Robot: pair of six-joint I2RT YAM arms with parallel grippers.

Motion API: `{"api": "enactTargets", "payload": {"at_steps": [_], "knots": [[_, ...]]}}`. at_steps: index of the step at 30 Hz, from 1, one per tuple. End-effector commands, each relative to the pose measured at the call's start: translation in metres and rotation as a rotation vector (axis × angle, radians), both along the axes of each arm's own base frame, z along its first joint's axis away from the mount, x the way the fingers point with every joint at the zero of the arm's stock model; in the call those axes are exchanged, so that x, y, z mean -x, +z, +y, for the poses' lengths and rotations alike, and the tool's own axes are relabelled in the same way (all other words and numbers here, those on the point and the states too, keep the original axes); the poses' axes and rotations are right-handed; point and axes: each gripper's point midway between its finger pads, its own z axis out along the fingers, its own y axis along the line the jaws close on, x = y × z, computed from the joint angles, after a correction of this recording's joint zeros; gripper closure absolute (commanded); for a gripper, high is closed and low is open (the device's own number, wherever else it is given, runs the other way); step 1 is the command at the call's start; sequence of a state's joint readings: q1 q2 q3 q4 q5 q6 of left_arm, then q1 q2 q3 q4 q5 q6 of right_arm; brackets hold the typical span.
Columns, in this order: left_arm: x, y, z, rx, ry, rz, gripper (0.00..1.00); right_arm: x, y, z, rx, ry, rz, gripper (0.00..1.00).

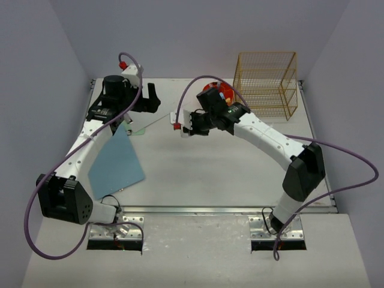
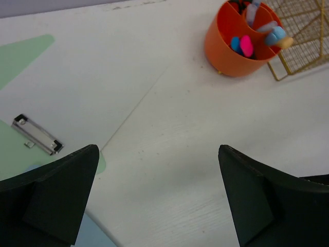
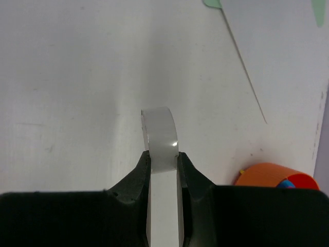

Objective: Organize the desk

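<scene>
On the white desk [image 1: 198,174], my right gripper [image 1: 183,123] is near the back middle, shut on a white roll of tape [image 3: 160,136]. The roll stands on edge between the fingers [image 3: 139,170] and curves out past their tips. In the top view the held thing [image 1: 176,120] is hard to make out. My left gripper [image 1: 150,99] hovers at the back left, open, with only bare desk between its wide-set fingers [image 2: 61,190]. A green clipboard [image 2: 20,149] with a metal clip [image 2: 37,135] lies just to its left.
An orange pen cup [image 1: 217,91] [image 2: 236,43] holding coloured markers stands at the back, next to a gold wire rack [image 1: 267,84] [image 2: 303,31]. A light blue sheet [image 1: 117,159] lies at the left under the left arm. Lavender walls enclose the sides and back.
</scene>
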State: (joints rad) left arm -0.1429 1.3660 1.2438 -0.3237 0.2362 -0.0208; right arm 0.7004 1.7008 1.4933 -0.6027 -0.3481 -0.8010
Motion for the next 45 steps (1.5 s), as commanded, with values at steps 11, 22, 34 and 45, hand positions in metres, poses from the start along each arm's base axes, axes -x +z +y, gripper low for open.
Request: {"api": "enactTargets", "payload": {"at_steps": [11, 22, 34, 45], "knots": [[0.012, -0.004, 0.03, 0.088, 0.258, -0.016, 0.0, -0.206, 0.047, 0.006, -0.3, -0.933, -0.163, 1.0], [0.023, -0.018, 0.026, 0.117, 0.248, 0.015, 0.0, -0.262, 0.017, -0.068, -0.435, -1.343, -0.175, 1.0], [0.027, -0.024, 0.025, 0.128, 0.249, 0.032, 0.0, -0.289, -0.028, -0.094, -0.47, -1.492, -0.167, 1.0], [0.028, -0.029, 0.024, 0.126, 0.244, 0.036, 0.0, -0.293, -0.021, -0.098, -0.521, -1.524, -0.215, 0.96]]}}
